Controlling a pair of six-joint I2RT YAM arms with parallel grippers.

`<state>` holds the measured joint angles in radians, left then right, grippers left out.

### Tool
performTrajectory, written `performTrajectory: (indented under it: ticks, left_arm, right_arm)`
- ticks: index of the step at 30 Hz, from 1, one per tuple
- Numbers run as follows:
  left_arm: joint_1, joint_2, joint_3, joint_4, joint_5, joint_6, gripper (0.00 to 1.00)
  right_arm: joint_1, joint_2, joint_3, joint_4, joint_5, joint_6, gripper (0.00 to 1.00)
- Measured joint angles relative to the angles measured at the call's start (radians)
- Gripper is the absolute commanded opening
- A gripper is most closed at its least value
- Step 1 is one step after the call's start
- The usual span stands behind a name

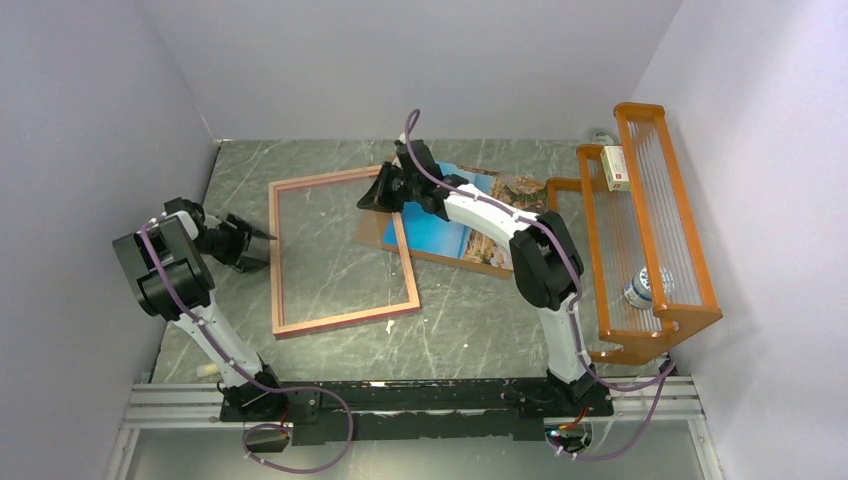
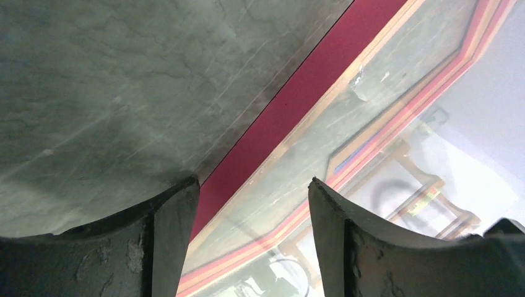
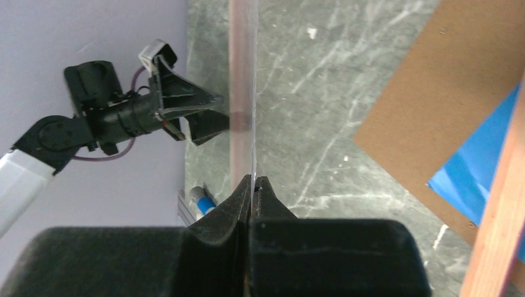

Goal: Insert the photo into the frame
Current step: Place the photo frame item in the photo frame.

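Observation:
The frame (image 1: 340, 320) lies pale back up, left of the table's middle. My right gripper (image 1: 378, 192) is at its far right corner. In the right wrist view, that gripper (image 3: 252, 180) is shut on a thin clear sheet above the frame (image 3: 241, 74), whose left bar shows beyond as a pale pink strip. My left gripper (image 1: 265, 245) is open at the frame's left side. Its fingers (image 2: 179, 223) stand either side of the frame's pink bar (image 2: 297, 93) without touching it. The photo (image 1: 435, 225), blue with brown rock, lies face up on a brown backing board (image 3: 446, 74).
An orange wire rack (image 1: 640, 108) stands along the right wall. It holds a small white box (image 1: 615, 168) and a tin can (image 1: 640, 288). Walls close in on three sides. The frame's right bar overlaps the board's corner.

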<state>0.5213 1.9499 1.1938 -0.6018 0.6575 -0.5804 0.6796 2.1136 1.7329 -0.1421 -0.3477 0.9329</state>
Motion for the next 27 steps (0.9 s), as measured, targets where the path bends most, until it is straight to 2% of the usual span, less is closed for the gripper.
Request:
performTrajectory:
  ticks: [20, 27]
  left_arm:
    - [-0.042, 0.011, 0.019, -0.026, -0.024, 0.021, 0.69]
    - [-0.05, 0.011, 0.025, -0.035, -0.037, 0.037, 0.68]
  right_arm:
    - [-0.058, -0.006, -0.202, 0.171, -0.067, -0.025, 0.0]
    - [-0.084, -0.006, -0.222, 0.216, -0.101, -0.026, 0.0]
